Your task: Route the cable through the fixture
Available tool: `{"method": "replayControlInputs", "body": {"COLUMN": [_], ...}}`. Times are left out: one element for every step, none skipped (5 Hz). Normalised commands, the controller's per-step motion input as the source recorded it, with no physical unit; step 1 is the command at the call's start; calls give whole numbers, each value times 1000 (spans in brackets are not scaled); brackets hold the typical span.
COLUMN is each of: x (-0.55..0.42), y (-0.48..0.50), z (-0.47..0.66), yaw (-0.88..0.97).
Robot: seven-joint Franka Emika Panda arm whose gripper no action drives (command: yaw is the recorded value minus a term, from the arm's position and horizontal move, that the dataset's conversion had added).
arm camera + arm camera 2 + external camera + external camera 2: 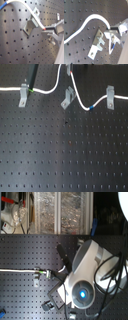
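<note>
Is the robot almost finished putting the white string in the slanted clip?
Partly. In the first exterior view the cable already runs by both upright clips. In hand: the claw grips it beside the fixture, held up in the air, clear of it. Left: it isn't seated in the slot, and the claw hasn't let go.

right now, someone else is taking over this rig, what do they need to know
Gripper: shut on the cable, holding it right beside the slanted fixture, as both wrist views show.
Cable: in the first exterior view it passes the left clip by its green band and the right clip, with the blue band between fixture and right clip.
Done: cable gripped and brought to the fixture.
Left: seating it in the fixture; it is not in yet.
</note>
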Motion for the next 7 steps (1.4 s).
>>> {"method": "replayControlInputs", "body": {"x": [-328,-68,74,183,251,304,179], "y": [-15,201,283,151,62,69,133], "z": [133,26,98,260,561,590,203], "yaw": [-303,114,371,200,0,-109,-57]}}
